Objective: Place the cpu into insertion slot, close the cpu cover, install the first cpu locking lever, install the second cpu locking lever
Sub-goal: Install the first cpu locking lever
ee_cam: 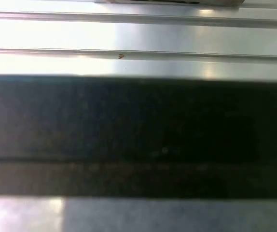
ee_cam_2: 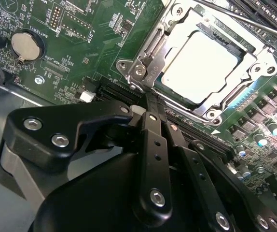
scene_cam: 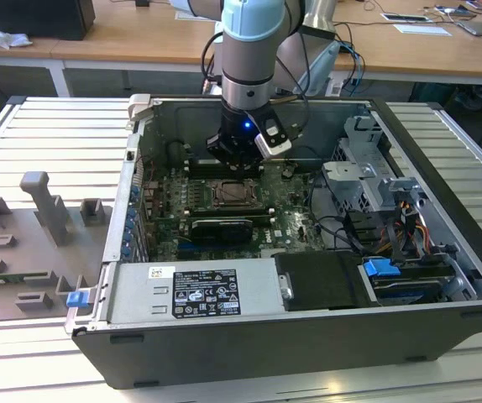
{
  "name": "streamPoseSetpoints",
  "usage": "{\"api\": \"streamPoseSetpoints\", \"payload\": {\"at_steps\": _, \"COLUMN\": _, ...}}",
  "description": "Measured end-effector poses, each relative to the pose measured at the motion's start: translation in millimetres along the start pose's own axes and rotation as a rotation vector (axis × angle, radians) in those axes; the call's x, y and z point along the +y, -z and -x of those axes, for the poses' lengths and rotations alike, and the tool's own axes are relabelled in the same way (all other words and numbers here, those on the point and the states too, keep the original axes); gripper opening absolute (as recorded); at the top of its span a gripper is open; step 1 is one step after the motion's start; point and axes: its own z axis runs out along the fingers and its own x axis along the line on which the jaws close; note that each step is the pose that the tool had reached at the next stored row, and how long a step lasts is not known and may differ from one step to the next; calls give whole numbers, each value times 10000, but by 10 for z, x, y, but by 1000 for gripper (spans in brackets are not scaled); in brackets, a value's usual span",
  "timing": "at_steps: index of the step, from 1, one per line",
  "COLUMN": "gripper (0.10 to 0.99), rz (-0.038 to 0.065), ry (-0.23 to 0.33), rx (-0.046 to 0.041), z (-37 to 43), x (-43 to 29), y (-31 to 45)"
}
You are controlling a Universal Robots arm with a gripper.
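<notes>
Hand: the black hand [ee_cam_2: 150, 108] reaches down inside the open computer case [scene_cam: 442, 311]; in the second wrist view its fingers [ee_cam_2: 153, 159] lie close together with no visible gap and grip nothing, their tips just beside the corner of the socket, near a metal lever [ee_cam_2: 145, 72] at that corner. In the exterior view the hand [scene_cam: 234, 155] hangs over the far edge of the socket.
Cpu: the cpu [ee_cam_2: 201, 65] lies flat in the insertion slot [ee_cam_2: 247, 50], its pale metal top facing up; in the exterior view it is a small dark square [scene_cam: 235, 195] in the middle of the board.
Cpu cover: the cpu cover [ee_cam_2: 177, 31], a silvery frame, lies down around the chip, its cut-out leaving the chip's top bare.
Motherboard: the green motherboard [scene_cam: 287, 220] lies on the case floor; a round coin battery [ee_cam_2: 26, 44] sits on it, well apart from the socket.
Arm: the grey and pale-blue arm [scene_cam: 254, 50] comes down from above into the case.
Case contents: a silver power supply [scene_cam: 191, 290] lies along the near wall, a drive cage [scene_cam: 375, 180] stands on the exterior view's right.
Surroundings: the case rests on a ribbed metal tabletop [scene_cam: 48, 134]; grey fixture blocks [scene_cam: 44, 206] stand on the exterior view's left.
First wrist view: a dark band [ee_cam: 138, 135] crosses pale ribbed metal.
</notes>
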Motion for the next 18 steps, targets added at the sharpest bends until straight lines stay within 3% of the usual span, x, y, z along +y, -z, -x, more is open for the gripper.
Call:
{"api": "streamPoseSetpoints", "payload": {"at_steps": 7, "gripper": 106, "rz": 11, "ry": 0, "rx": -2, "z": 3, "x": 0, "y": -1}}
{"api": "streamPoseSetpoints", "payload": {"at_steps": 15, "gripper": 106, "rz": 97, "ry": -2, "rx": -4, "z": 6, "x": 0, "y": -4}}
{"api": "streamPoseSetpoints", "payload": {"at_steps": 18, "gripper": 106, "rz": 97, "ry": -2, "rx": -4, "z": 7, "x": 2, "y": 24}}
